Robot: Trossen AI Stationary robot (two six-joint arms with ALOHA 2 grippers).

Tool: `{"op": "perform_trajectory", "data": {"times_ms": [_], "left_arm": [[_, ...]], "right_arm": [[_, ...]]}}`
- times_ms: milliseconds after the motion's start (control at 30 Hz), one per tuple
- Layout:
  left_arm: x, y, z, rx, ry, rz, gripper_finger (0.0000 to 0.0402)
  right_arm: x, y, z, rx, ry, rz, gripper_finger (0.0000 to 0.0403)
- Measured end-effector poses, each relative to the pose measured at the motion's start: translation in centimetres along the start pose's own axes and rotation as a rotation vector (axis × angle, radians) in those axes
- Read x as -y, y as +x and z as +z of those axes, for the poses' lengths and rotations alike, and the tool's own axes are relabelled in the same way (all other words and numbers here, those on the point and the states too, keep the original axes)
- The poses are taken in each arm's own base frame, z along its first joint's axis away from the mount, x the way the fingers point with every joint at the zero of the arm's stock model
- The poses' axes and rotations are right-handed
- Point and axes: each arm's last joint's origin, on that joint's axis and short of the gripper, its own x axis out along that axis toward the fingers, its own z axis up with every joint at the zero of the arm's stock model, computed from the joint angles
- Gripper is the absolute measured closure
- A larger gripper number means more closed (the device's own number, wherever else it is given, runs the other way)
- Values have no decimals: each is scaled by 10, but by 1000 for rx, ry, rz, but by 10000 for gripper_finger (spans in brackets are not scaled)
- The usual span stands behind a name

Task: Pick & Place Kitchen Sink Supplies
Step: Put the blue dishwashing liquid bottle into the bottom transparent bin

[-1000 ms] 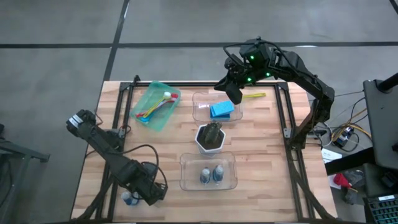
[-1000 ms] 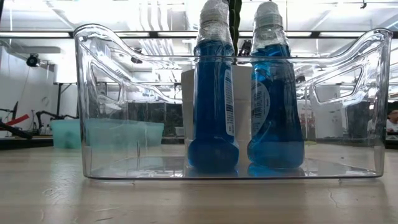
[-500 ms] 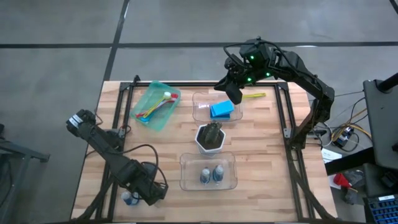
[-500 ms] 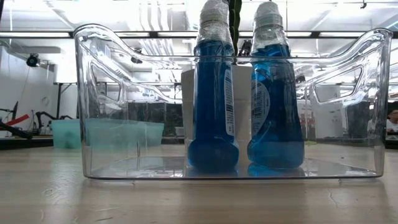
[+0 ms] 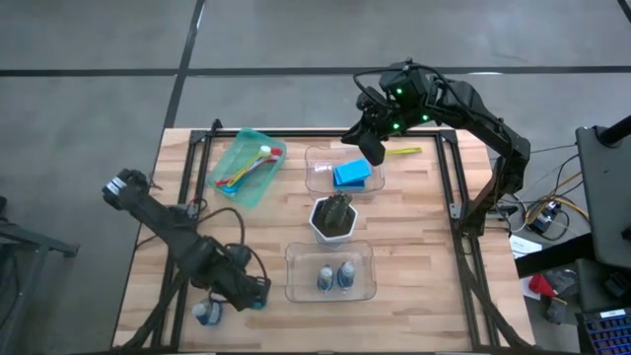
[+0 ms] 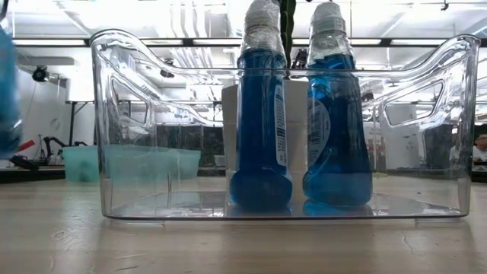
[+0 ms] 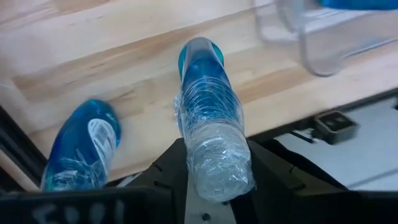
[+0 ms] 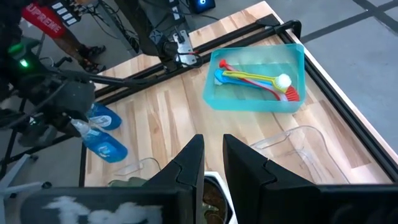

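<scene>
My left gripper (image 5: 251, 294) is near the table's front left corner, shut on a clear bottle of blue liquid (image 7: 205, 106) that hangs below it. Another such bottle (image 5: 205, 314) stays on the wood beside it, also seen from the left wrist (image 7: 81, 146). Two more bottles (image 5: 335, 276) stand upright in the near clear bin (image 5: 296, 281). My right gripper (image 5: 370, 148) hovers above the far clear bin (image 5: 317, 173) that holds a blue sponge (image 5: 352, 175); its fingers are nearly together with nothing between them. My left gripper pinches the bottle's plastic-wrapped cap end (image 7: 217, 165) between its two fingers. It comes from above, slanting steeply down. The bottle hangs below the fingers, bottom end down and a little tilted, lifted clear of the table (image 6: 6, 91).
A green tray (image 5: 232, 187) with coloured brushes (image 5: 246, 170) sits at the far left. A white pot with a dark plant (image 5: 333, 217) stands between the two bins. A yellow brush (image 5: 404, 151) lies at the far edge. Black frame rails run along the table's sides.
My left gripper has risen and shifted slightly toward the near clear bin, carrying the bottle up off the table; the bottle now shows as a blue blur at the left edge of the low view. The other bottle on the wood has stayed in place.
</scene>
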Motion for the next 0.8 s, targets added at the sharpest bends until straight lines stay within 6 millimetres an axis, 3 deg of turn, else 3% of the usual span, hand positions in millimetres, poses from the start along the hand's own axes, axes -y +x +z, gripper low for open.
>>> {"op": "perform_trajectory", "data": {"times_ms": [233, 500, 800], "left_arm": [[10, -34, 13, 27, 26, -124, 256], [21, -62, 33, 81, 81, -205, 276], [27, -77, 57, 76, 108, -225, 269]], "right_arm": [[0, -3, -2, -12, 0, -3, 346], [-10, -44, -6, 79, -38, 5, 346], [-16, -69, -10, 132, -49, 15, 346]]}}
